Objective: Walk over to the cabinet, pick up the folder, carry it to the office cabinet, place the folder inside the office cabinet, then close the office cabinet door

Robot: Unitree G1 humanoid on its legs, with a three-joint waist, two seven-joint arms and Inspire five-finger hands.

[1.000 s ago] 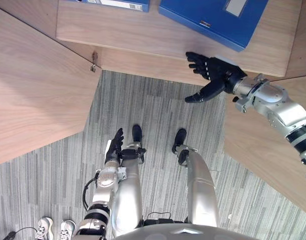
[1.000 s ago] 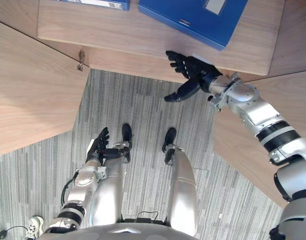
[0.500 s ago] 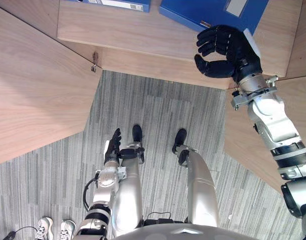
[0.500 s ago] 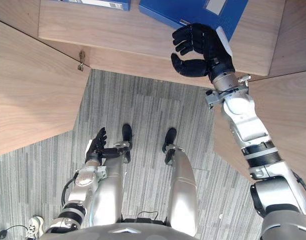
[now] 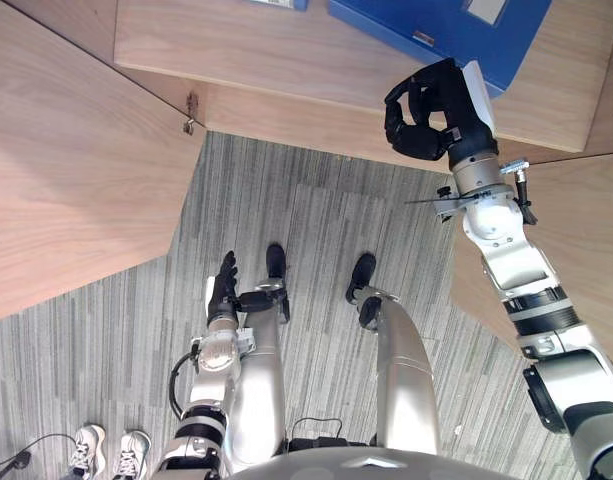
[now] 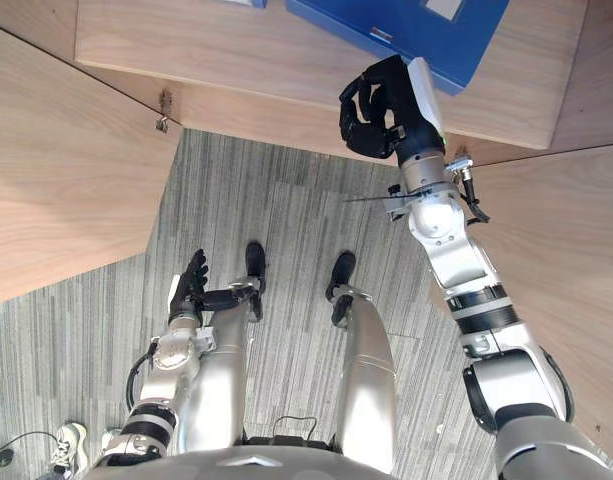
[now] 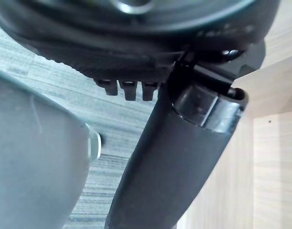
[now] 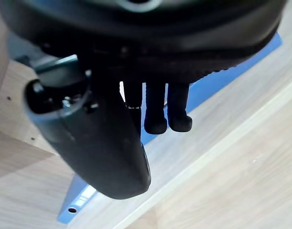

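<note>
A blue folder [image 5: 456,30] lies flat on the wooden shelf [image 5: 286,70] of the open cabinet, at its right end. My right hand [image 5: 431,105] hovers at the shelf's front edge, just short of the folder's near corner. Its fingers are curled into a fist with nothing in them. Past those curled fingers [image 8: 155,119], the right wrist view shows the folder [image 8: 205,83] on the shelf. My left hand [image 5: 224,285] hangs low by my side above the carpet, fingers straight and holding nothing.
An open wooden cabinet door [image 5: 76,170] stands out on the left, with a metal hinge [image 5: 190,112] at its corner. Another door panel [image 5: 586,230] flanks the right arm. A second blue folder's edge [image 5: 281,3] shows at the shelf's back. A person's shoes [image 5: 106,455] stand on the grey carpet.
My right hand has risen from below the shelf edge up to the shelf front, and its spread fingers have curled into a fist. The left hand stays down.
</note>
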